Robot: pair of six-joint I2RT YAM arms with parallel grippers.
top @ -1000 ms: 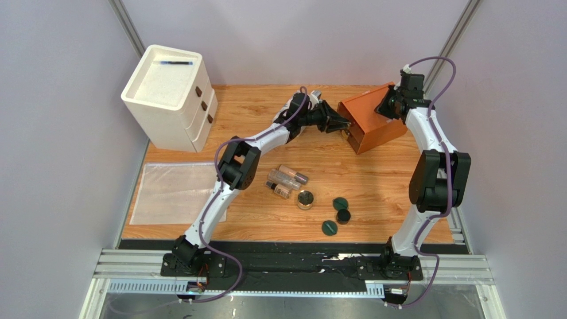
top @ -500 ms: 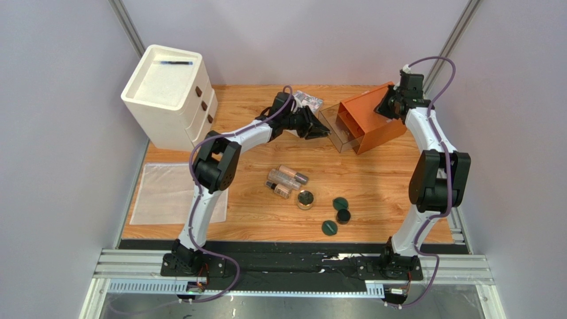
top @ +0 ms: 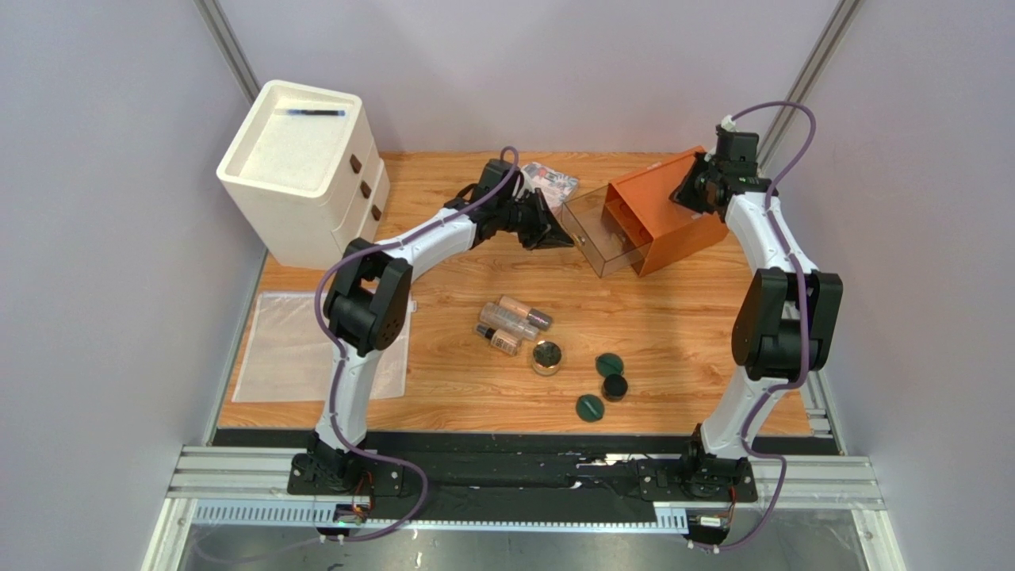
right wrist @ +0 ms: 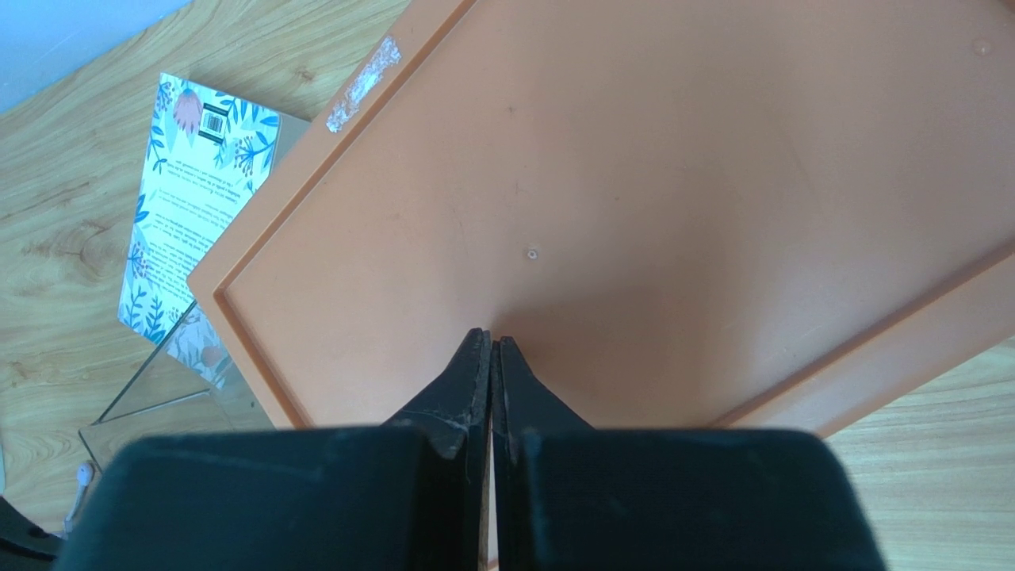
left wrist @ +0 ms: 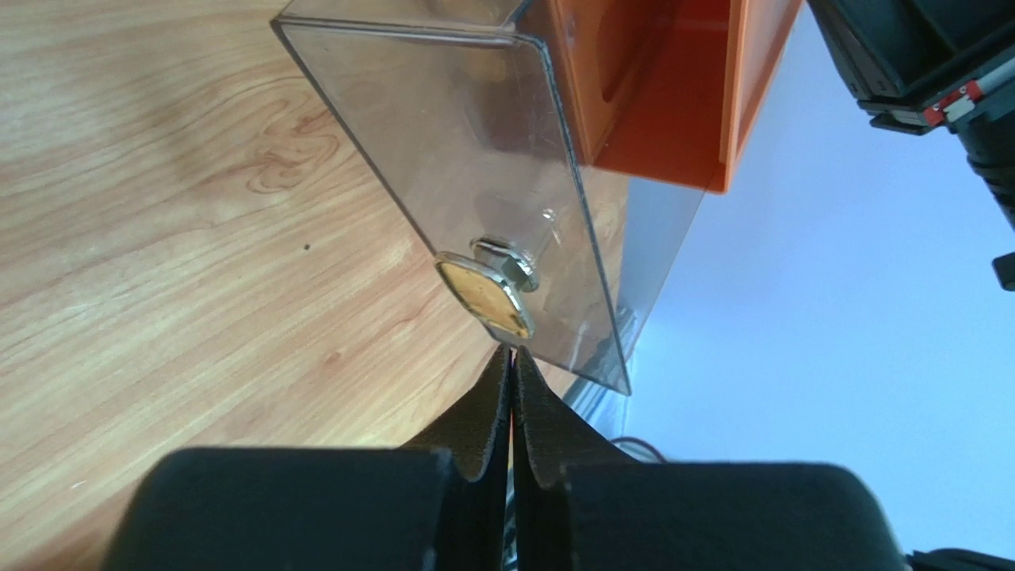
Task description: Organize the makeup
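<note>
The left pincer (left wrist: 512, 355) has its black fingers pressed together, the tips touching the lower edge of the oval gold knob (left wrist: 483, 297) on the front of a clear plastic drawer (left wrist: 477, 167). Whether they nip the knob's rim cannot be told. The drawer stands partway out of the open-fronted orange box (top: 667, 220), which sits at the far end of the wooden worktop (top: 679, 321) on the right arm's side. The right pincer (right wrist: 491, 345) is also together, its tips resting on the flat top of that box. A floral-patterned booklet (right wrist: 197, 196) lies on the worktop just beyond the drawer.

The makeup lies loose in the middle of the worktop, nearer the arm bases and well apart from the box and both pincers. Three pinkish clear tubes, two with dark caps (top: 508, 322), lie side by side, and a gold-rimmed round compact (top: 547, 356) sits just beside them toward the right arm. Further that way are two flat dark-green discs (top: 610, 363), with a small black round jar (top: 615, 386) between them
</note>
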